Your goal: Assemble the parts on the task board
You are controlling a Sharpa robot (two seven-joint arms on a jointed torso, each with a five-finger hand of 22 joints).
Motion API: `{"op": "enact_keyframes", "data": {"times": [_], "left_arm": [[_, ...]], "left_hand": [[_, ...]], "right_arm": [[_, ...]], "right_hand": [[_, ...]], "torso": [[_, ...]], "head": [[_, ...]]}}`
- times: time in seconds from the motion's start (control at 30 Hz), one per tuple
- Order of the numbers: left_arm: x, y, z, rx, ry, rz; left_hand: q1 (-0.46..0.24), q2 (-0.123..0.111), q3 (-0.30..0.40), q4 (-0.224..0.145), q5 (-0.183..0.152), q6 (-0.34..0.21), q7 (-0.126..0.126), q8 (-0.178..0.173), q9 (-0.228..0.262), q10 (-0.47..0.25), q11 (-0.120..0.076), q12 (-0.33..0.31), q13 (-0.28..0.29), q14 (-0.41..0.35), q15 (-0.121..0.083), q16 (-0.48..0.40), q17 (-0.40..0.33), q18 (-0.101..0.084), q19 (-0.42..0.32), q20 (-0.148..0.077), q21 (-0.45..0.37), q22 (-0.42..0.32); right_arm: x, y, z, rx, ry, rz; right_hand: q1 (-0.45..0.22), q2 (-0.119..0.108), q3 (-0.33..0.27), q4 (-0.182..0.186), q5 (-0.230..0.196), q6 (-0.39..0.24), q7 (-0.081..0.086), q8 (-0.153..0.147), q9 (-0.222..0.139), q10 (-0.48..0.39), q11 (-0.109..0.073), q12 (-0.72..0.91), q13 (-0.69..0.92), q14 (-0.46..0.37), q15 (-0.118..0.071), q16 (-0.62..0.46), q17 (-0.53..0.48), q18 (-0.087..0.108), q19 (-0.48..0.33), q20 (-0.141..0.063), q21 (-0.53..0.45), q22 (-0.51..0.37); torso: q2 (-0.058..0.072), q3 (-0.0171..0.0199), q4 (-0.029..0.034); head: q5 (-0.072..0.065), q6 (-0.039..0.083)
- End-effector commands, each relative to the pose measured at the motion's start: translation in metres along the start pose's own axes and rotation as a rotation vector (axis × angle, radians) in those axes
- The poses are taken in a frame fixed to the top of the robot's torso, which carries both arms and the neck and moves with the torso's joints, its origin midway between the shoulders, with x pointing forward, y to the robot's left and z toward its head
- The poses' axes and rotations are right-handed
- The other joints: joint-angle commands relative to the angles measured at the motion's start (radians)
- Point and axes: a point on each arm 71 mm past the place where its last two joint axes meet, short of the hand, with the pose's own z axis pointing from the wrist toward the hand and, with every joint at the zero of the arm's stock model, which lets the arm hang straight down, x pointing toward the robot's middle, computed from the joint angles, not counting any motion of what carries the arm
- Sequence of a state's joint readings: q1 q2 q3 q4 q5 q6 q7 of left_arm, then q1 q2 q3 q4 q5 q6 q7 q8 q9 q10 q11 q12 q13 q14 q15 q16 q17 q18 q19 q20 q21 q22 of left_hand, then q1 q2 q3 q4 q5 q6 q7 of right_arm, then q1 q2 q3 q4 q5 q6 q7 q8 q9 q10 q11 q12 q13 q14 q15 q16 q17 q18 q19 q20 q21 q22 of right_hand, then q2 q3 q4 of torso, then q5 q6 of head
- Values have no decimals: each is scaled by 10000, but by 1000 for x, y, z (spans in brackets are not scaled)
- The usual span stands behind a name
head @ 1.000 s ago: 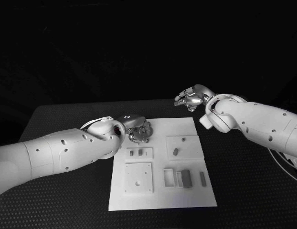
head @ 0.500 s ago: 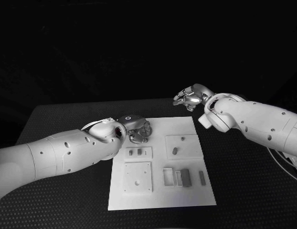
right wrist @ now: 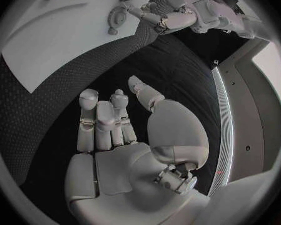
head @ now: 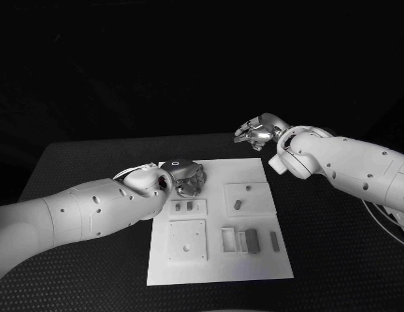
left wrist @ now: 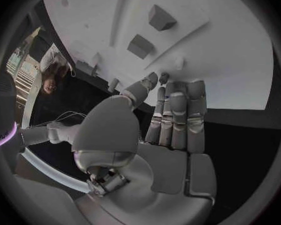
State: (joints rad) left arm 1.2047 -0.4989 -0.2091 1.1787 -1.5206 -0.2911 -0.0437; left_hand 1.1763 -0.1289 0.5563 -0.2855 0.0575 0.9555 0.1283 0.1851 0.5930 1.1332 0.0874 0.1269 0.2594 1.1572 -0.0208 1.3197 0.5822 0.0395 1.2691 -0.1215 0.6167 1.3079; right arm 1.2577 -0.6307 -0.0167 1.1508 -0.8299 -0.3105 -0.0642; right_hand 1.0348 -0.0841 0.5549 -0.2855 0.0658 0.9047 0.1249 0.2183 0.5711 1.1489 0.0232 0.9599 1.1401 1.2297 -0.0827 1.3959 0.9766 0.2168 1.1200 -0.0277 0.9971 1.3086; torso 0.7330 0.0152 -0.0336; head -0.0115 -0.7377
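Counter (head: 89,162), black, carries the task board (head: 216,266) at centre, grey parts (head: 252,241) lying in its recesses. Left hand (head: 185,177), fingers together, empty, is down at the board's far left corner; it should move squarely onto one part. Right hand (head: 256,130), empty, fingers loosely apart, waits beyond the board. Left arm has edged forward slightly.

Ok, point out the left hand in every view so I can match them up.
Head view: the left hand is down at the task board's far left corner.
Left wrist view: the same hand rises mid-circle.
Right wrist view: it reaches over the board.
Shared landmark: the white task board.
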Motion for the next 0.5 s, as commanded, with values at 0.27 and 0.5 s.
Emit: {"op": "enact_keyframes", "data": {"times": [0.27, 0.5], "left_arm": [[5, -1, 1, 56, 182, 46], [8, -2, 2, 48, 335, 39]], "left_hand": [[11, 90, 105, 7, -1, 73, -7, 66, -46, 78, 40, -56, -7, 130, -17, 87, 14, 1315, 123, -17, 112, 230], [29, 168, 159, 14, 2, 117, 12, 97, -65, 157, 24, -69, 5, 173, -32, 123, 13, 1339, 160, -21, 164, 231]], "right_arm": [[1, 1, 0, -126, 145, -1], [2, 2, 0, -138, 157, 1]], "right_hand": [[-21, 75, -55, -4, 22, -42, 127, -40, 10, -41, 6, 72, -14, -84, -5, -27, 17, 449, 8, -84, -19, 129], [-24, 78, -55, -4, 22, -42, 127, -40, 10, -40, 6, 74, -15, -83, -5, -26, 17, 450, 9, -84, -19, 129]], "torso": [[-9, 8, 17], [-7, 5, 13]], "head": [[-19, -36], [-13, -39]]}}
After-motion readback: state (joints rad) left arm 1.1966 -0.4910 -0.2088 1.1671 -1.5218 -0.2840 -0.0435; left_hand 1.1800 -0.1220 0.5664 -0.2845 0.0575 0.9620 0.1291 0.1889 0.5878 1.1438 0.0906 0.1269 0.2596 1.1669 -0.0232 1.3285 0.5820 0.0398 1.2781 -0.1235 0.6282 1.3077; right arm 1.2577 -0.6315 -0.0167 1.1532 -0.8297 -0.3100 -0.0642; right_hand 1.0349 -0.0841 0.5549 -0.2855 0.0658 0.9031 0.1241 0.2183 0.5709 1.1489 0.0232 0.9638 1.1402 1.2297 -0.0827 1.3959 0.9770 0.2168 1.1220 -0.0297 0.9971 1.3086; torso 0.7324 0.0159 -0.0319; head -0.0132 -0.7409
